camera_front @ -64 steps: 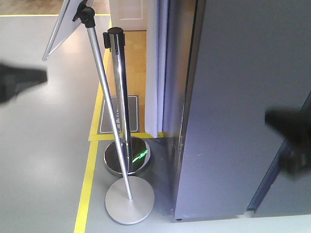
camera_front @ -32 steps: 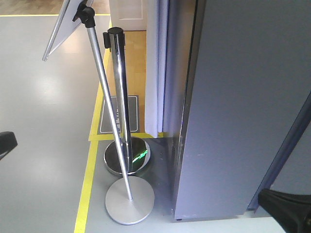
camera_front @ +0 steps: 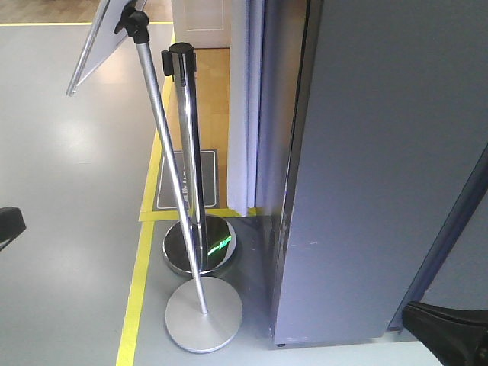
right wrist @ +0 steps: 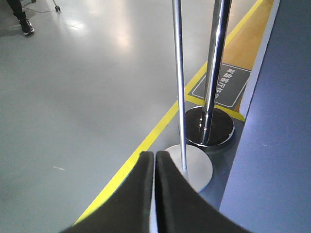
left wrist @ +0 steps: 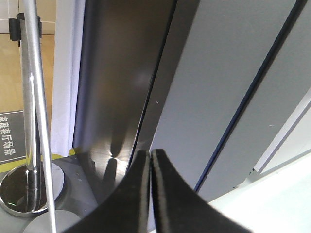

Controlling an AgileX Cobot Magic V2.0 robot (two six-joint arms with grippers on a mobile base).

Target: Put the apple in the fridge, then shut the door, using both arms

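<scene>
Fridge (camera_front: 381, 168) fills the right of the front view, dark grey outer face only, door (left wrist: 218, 97) flush against it, no white lining showing. Apple isn't visible in any view. Left gripper (left wrist: 150, 165) clenched, fingers pressed together with nothing between them, pointed at the door seam. Right gripper (right wrist: 154, 167) likewise clamped on nothing, aimed at the floor by the yellow floor line (right wrist: 155, 131). Chrome post (camera_front: 189, 152) and thin sign stand (camera_front: 171, 183) stand just left of the fridge, bases touching.
</scene>
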